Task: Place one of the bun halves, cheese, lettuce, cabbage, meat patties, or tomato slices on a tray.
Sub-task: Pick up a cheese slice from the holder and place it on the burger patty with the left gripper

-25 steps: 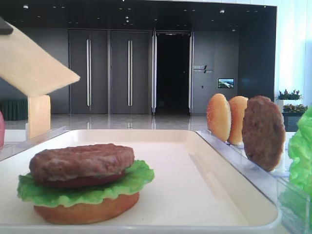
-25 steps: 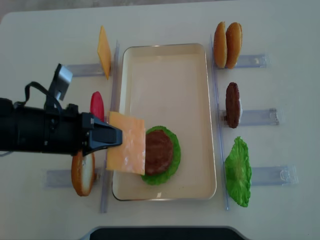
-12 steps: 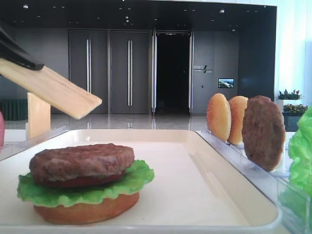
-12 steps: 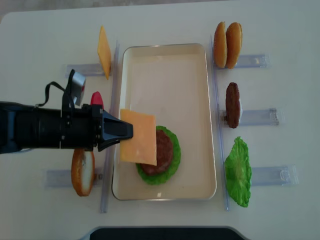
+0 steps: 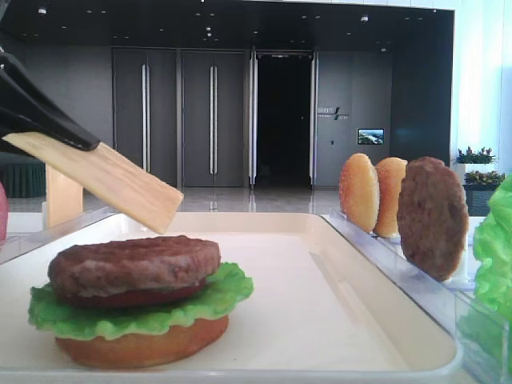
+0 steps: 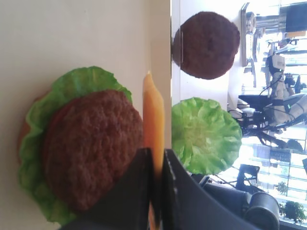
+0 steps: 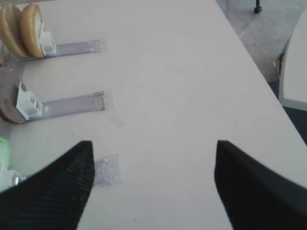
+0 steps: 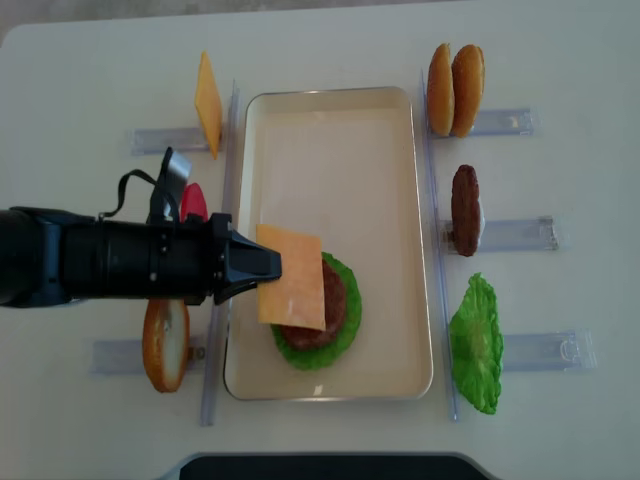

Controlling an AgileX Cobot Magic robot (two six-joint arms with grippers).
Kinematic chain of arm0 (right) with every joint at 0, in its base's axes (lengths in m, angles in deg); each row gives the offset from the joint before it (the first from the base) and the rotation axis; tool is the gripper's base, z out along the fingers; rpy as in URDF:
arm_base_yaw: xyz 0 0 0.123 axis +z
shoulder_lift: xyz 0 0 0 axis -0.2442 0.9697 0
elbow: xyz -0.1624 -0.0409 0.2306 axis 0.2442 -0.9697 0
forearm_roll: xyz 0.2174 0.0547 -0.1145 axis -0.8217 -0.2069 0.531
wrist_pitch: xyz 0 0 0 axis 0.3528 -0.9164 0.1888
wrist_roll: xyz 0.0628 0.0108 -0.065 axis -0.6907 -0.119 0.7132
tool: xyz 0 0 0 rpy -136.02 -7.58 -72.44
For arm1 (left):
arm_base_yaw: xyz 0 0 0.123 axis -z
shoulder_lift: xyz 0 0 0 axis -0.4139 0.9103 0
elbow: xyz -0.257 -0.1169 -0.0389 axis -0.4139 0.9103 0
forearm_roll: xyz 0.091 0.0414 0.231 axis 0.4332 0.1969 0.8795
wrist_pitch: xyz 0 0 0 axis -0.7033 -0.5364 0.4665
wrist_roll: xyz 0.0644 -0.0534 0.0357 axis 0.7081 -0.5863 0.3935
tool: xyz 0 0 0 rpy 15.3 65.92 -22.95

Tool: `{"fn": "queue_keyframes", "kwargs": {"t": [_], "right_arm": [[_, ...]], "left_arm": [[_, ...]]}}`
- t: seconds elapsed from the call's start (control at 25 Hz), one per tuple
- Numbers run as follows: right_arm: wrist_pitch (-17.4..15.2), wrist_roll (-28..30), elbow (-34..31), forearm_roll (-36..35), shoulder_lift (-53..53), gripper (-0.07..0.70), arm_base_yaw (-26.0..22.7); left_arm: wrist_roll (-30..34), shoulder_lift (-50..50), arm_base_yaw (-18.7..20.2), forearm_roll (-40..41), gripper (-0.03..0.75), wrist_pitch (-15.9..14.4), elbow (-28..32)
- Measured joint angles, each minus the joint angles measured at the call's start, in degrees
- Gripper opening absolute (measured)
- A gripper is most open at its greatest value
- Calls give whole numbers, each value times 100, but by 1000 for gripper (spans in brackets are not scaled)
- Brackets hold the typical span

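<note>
The left gripper point(image 8: 268, 268) is clamped tight on a cheese slice point(image 8: 292, 277). The slice slants down ahead of it, above the patty point(image 5: 134, 266) stacked on the tray point(image 8: 340, 140). The right gripper point(image 7: 152, 184) hangs with jaws wide apart, holding nothing.

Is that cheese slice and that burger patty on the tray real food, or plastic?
The cheese looks like stiff plastic or rubber: held by one edge, it stays flat and straight, with a matte orange face. The patty seems moulded too, with an even grainy brown surface and a neat rim, though the look alone leaves it open. The tray looks like smooth cream plastic with a slight sheen.
</note>
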Motion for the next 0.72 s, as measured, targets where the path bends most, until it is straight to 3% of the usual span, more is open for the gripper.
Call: {"fn": "queue_keyframes", "kwargs": {"t": [0.52, 0.72], "right_arm": [[0, 0, 0, 0, 0, 527, 0], [0, 0, 0, 0, 0, 527, 0]], "left_arm": [[0, 30, 7, -177, 24, 63, 0], [8, 30, 7, -170, 24, -43, 0]]}}
